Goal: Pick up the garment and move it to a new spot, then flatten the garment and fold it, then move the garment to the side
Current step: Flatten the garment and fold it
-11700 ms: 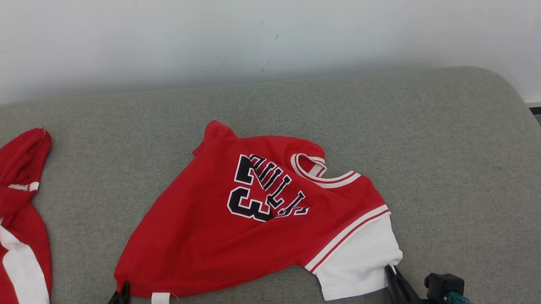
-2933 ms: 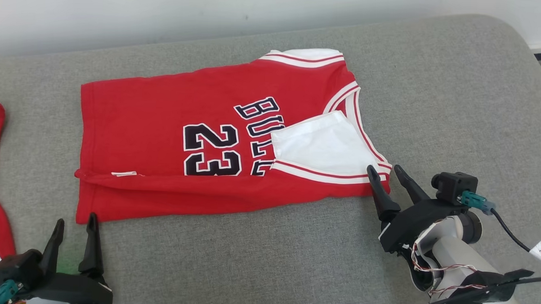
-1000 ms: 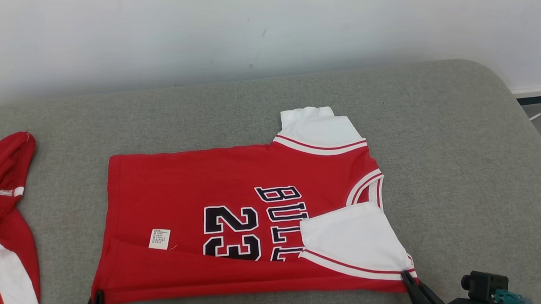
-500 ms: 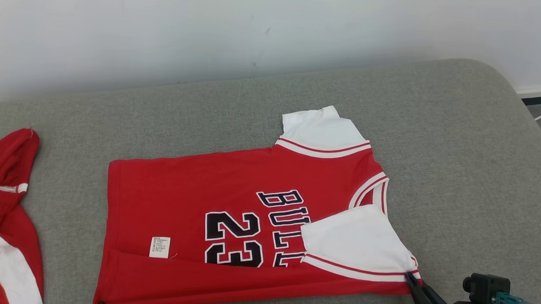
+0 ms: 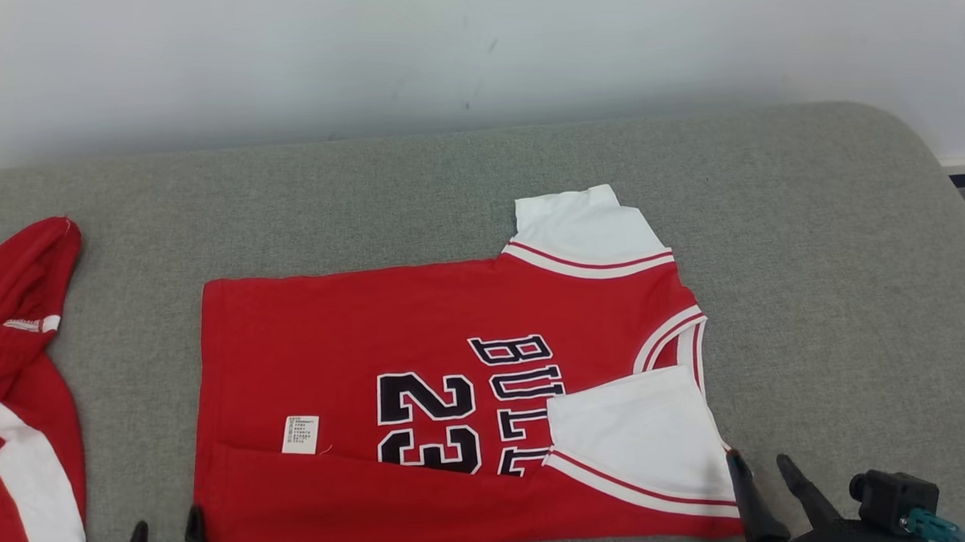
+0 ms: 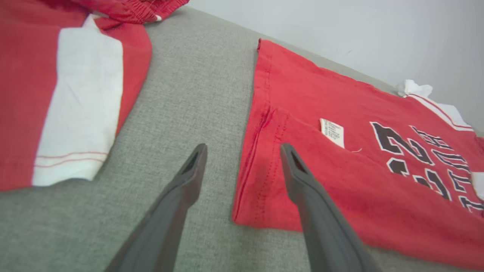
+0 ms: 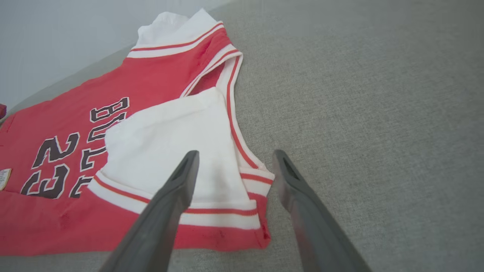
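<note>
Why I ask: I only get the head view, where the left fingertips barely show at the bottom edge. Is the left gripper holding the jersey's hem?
Observer: No. In the left wrist view the left gripper is open and straddles the hem corner of the jersey without pinching it.
Operator: And the right one?
Observer: The right gripper is open too. One finger is over the folded white sleeve, the other over the grey cushion.

Right pincer (image 7: 235, 154), jaws apart, over jersey (image 7: 159, 87)
</note>
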Tool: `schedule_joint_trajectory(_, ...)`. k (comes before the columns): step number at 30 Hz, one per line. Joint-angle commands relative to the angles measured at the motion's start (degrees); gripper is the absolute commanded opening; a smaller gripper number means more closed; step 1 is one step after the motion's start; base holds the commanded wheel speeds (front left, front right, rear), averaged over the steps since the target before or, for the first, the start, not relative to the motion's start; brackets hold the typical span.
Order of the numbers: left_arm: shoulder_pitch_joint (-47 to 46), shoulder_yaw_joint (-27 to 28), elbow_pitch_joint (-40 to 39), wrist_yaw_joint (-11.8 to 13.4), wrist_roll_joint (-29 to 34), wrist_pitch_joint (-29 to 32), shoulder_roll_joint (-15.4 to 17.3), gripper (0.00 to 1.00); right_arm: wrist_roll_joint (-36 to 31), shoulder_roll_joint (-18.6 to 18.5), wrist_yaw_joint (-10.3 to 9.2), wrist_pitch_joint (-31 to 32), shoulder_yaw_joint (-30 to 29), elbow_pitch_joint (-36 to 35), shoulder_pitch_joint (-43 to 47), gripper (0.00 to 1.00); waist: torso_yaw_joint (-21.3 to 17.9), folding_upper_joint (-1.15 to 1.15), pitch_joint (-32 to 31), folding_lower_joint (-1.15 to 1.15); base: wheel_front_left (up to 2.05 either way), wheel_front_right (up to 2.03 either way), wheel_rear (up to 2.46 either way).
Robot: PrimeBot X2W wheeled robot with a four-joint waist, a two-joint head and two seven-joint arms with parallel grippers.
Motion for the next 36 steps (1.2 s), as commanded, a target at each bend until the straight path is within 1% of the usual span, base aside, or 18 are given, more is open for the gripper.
schedule_joint_trajectory(1, 0.08, 0.54, -1.43, 0.39, -0.08, -0.17, 0.15, 1.00, -0.59, 0.27, -0.05, -1.34, -0.26, -0.75, -0.76, 1.00, 0.05, 0.00, -0.05, 0.00, 0.00, 0.00, 0.00)
schedule_joint_trajectory(5, 0.23, 1.62, -5.97, 0.95, 2.00, -0.17, 0.12, 1.00, -1.92, 0.89, -0.05, -4.94, -0.10, -2.07, -1.63, 1.00, 0.18, 0.00, -0.22, 0.00, 0.00, 0.00, 0.00)
schedule_joint_trajectory(11, 0.98, 2.36, -11.06, 2.02, 5.51, -0.17, 0.13, 1.00, -3.89, 1.38, -0.05, -11.77, 2.71, -2.85, -3.25, 1.00, 0.67, 0.00, -0.80, 0.00, 0.00, 0.00, 0.00)
schedule_joint_trajectory(14, 1.05, 2.28, -12.54, 2.57, 7.82, -0.17, 0.12, 1.00, -4.15, 1.81, -0.05, -15.05, 4.25, -2.58, -4.06, 1.00, 1.09, 0.00, -1.10, 0.00, 0.00, 0.00, 0.00)
schedule_joint_trajectory(16, 0.87, 2.16, -13.18, 3.03, 8.13, -0.17, 0.13, 1.00, -4.93, 2.03, -0.05, -16.70, 5.38, -2.25, -4.35, 1.00, 1.41, 0.00, -1.39, 0.00, 0.00, 0.00, 0.00)
schedule_joint_trajectory(21, -0.23, 1.35, -13.60, 3.46, 8.61, -0.17, 0.12, 1.00, -6.91, 2.91, -0.05, -18.56, 6.70, -0.42, -4.68, 1.00, 1.95, 0.00, -1.86, 0.00, 0.00, 0.00, 0.00)
schedule_joint_trajectory(29, -3.42, 1.64, -10.70, 1.66, 8.87, -0.17, 0.43, 1.00, -7.39, 3.18, -0.05, -19.42, 7.92, 1.46, -6.29, 1.00, 1.01, 0.00, -1.51, 0.00, 0.00, 0.00, 0.00)
schedule_joint_trajectory(30, -5.41, 1.98, -9.33, 0.79, 8.70, -0.17, 1.37, 1.00, -7.39, 3.29, -0.05, -19.41, 8.40, 1.78, -7.07, 1.00, 0.34, 0.00, -1.13, 0.00, 0.00, 0.00, 0.00)
schedule_joint_trajectory(31, -5.41, 1.98, -9.33, 0.79, 8.70, -0.17, 1.37, 1.00, -7.39, 3.29, -0.05, -19.41, 8.40, 1.78, -7.07, 1.00, 0.34, 0.00, -1.13, 0.00, 0.00, 0.00, 0.00)
schedule_joint_trajectory(33, -7.33, 2.28, -7.62, -0.18, 8.01, -0.17, 2.16, 1.00, -7.46, 3.46, -0.05, -19.54, 8.85, 2.15, -7.93, 1.00, -0.52, 0.00, -0.60, 0.00, 0.00, 0.00, 0.00)
schedule_joint_trajectory(36, -11.22, 2.68, -5.01, -1.40, 6.66, 0.94, 4.17, 1.00, -7.66, 3.77, -0.05, -19.74, 9.60, 2.55, -9.36, 1.00, -2.03, 0.00, 0.68, 0.00, 0.00, 0.00, 0.00)
